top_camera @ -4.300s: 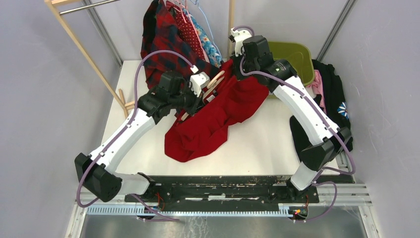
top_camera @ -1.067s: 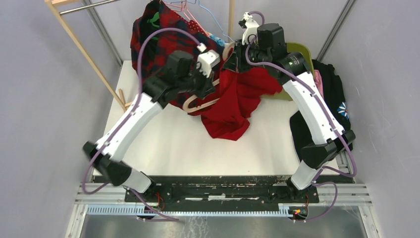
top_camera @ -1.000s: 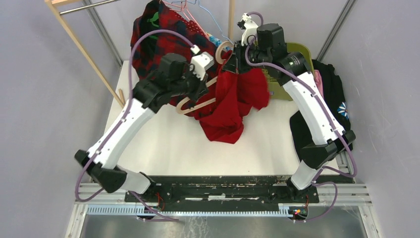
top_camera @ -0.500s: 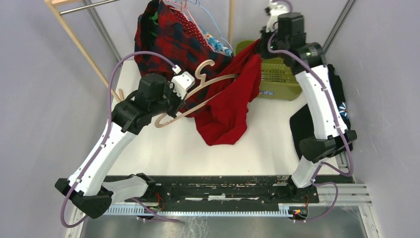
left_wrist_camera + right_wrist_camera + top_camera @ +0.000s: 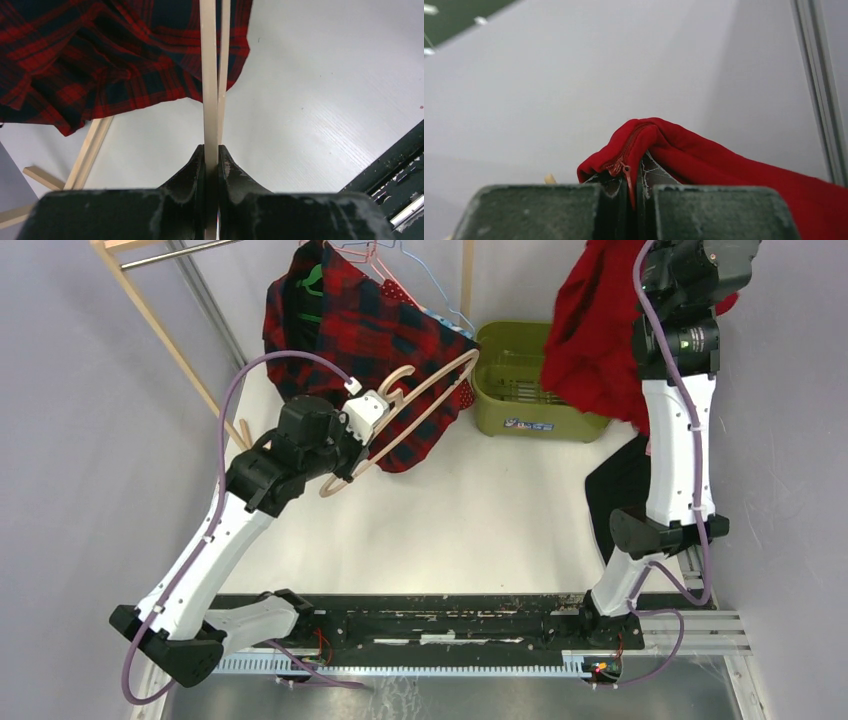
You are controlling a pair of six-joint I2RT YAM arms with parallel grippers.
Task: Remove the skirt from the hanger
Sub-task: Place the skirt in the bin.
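Pinching wooden hanger (image 5: pixel 210 100) w/ L fingers (image 5: pixel 192 170), R fingers (image 5: pixel 653 173) clamped on red skirt (image 5: pixel 704 160), well apart from hanger.

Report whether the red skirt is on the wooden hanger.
Off: red skirt hangs from right gripper; bare wooden hanger sits in left gripper.

left arm (image 5: pixel 228 540) bent forward, left gripper (image 5: pixel 211 156) clamped tight | right arm (image 5: pixel 675 440) raised high, right gripper (image 5: pixel 634 176) clamped tight
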